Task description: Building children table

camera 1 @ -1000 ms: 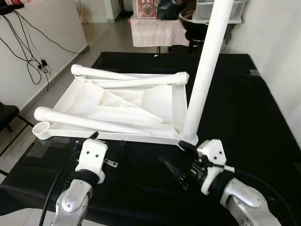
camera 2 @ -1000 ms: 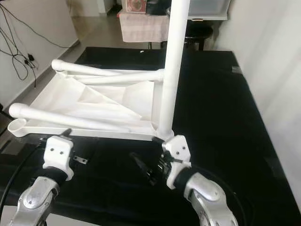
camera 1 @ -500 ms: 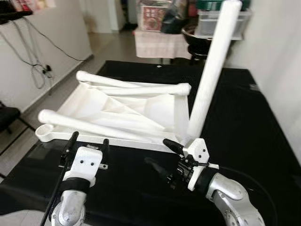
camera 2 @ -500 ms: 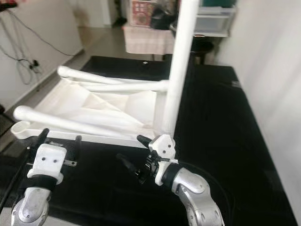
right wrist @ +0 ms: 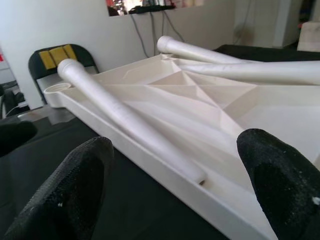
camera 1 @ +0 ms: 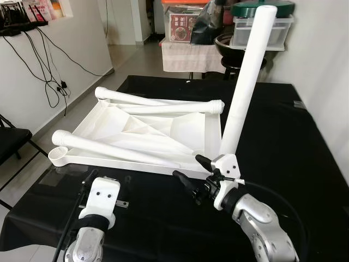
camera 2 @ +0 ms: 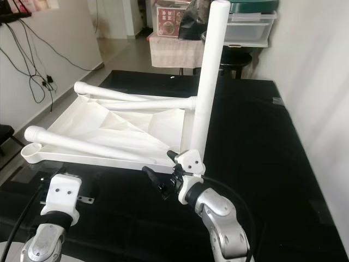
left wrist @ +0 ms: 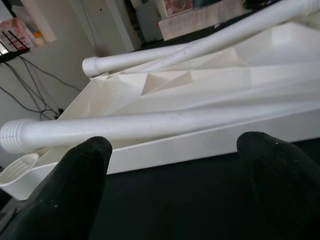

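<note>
- The white tabletop (camera 1: 147, 131) is lying upside down on the black worktop (camera 1: 283, 142), toward its left edge.
- One leg (camera 1: 244, 82) is standing upright at the tabletop's near right corner; three more legs (camera 1: 117, 148) are lying loose across the ribbed underside.
- The right gripper (camera 1: 193, 177) is hovering just before that corner, beside the standing leg's base, its fingers (right wrist: 75, 185) spread apart and holding nothing.
- The left gripper (left wrist: 175, 170) is pointing at the tabletop's near rim, fingers (left wrist: 75, 175) apart; they are not touching the worktop.
</note>
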Robot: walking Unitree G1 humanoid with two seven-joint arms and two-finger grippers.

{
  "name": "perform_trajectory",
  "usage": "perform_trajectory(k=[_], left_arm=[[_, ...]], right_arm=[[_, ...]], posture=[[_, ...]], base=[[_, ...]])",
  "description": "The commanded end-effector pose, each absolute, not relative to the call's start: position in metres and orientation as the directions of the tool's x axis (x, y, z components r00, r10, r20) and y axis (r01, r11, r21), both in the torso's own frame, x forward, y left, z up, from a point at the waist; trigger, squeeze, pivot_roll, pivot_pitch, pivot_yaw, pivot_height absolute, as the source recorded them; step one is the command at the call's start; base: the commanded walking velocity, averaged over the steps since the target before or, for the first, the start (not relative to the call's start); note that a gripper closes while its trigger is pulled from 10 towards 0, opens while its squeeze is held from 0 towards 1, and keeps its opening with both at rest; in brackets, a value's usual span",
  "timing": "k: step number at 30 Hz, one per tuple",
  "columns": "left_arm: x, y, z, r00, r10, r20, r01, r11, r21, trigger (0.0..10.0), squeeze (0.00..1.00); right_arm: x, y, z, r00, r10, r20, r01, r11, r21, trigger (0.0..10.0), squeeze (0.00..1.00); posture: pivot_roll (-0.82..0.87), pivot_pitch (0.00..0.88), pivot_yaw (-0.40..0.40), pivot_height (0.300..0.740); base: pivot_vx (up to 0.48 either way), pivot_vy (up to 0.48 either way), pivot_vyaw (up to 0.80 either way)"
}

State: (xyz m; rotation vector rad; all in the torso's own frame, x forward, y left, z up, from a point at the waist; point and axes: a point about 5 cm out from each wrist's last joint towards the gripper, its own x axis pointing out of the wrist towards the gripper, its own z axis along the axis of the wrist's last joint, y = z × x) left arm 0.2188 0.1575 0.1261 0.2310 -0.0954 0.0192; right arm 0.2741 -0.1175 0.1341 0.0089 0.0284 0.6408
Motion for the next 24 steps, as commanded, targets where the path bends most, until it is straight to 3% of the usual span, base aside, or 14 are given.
perform_trajectory(k=[1,12,24], left_arm=[[0.219,0.158,0.126,0.995,0.007,0.097,-0.026,0.980,0.198,10.0,0.00],[0.227,0.164,0.135,0.993,0.031,0.115,-0.051,0.983,0.174,10.0,0.00],[0.243,0.191,0.149,0.987,0.088,0.136,-0.101,0.991,0.087,10.0,0.00]], right_arm=[[0.278,-0.118,0.134,0.815,0.579,-0.021,-0.580,0.815,0.004,10.0,0.00],[0.293,-0.117,0.135,0.838,0.545,-0.022,-0.545,0.838,0.009,10.0,0.00],[0.313,-0.109,0.151,0.871,0.491,0.017,-0.490,0.871,-0.035,10.0,0.00]], posture=[[-0.01,0.014,0.031,0.740],[0.01,0.010,0.012,0.740],[0.00,0.000,0.004,0.740]], base=[[0.000,0.000,0.00],[0.000,0.477,0.00],[0.000,0.480,0.00]])
